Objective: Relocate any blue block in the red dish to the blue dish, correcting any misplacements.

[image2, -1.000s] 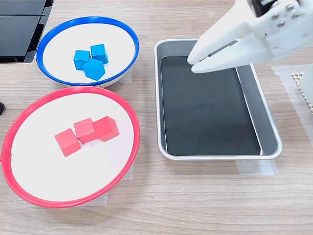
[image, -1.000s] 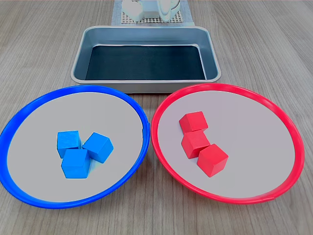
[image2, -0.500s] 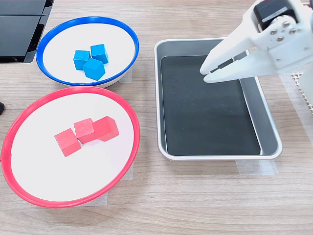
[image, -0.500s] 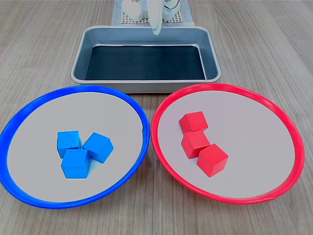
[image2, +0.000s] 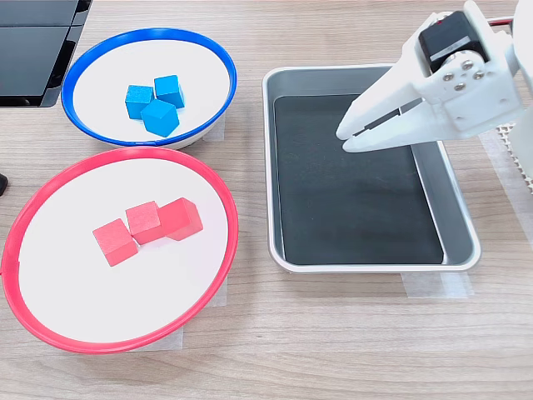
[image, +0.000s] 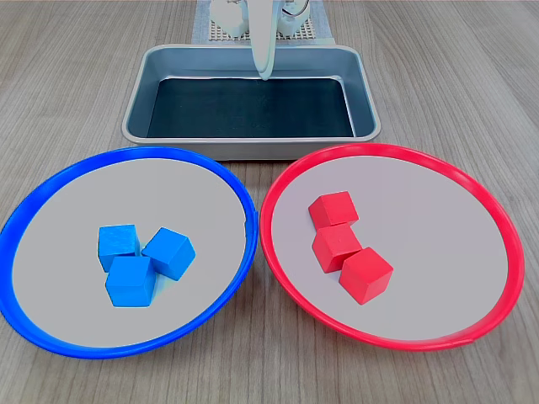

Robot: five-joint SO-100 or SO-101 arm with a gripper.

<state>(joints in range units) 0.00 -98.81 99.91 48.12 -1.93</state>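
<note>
The blue dish (image: 240, 192) (image2: 223, 67) holds three blue blocks in a cluster (image: 169, 252) (image2: 160, 117). Only three red cubes (image: 337, 244) (image2: 148, 222) lie in the red dish (image: 274, 192) (image2: 226, 212). My white gripper (image: 265, 74) (image2: 344, 139) hangs over the metal tray, away from both dishes. Its jaws are shut with only a thin slit between them, and nothing is held. In the first exterior view it shows only as a narrow white tip at the top.
The rectangular metal tray (image: 135, 101) (image2: 271, 167) with a dark floor stands beyond the dishes, empty. A white mesh mat (image: 215, 34) lies under the arm's base. A black object (image2: 37, 50) sits at the second exterior view's upper left corner.
The gripper has come down over the tray, its tip reaching further into the first exterior view. The blocks and dishes have not moved.
</note>
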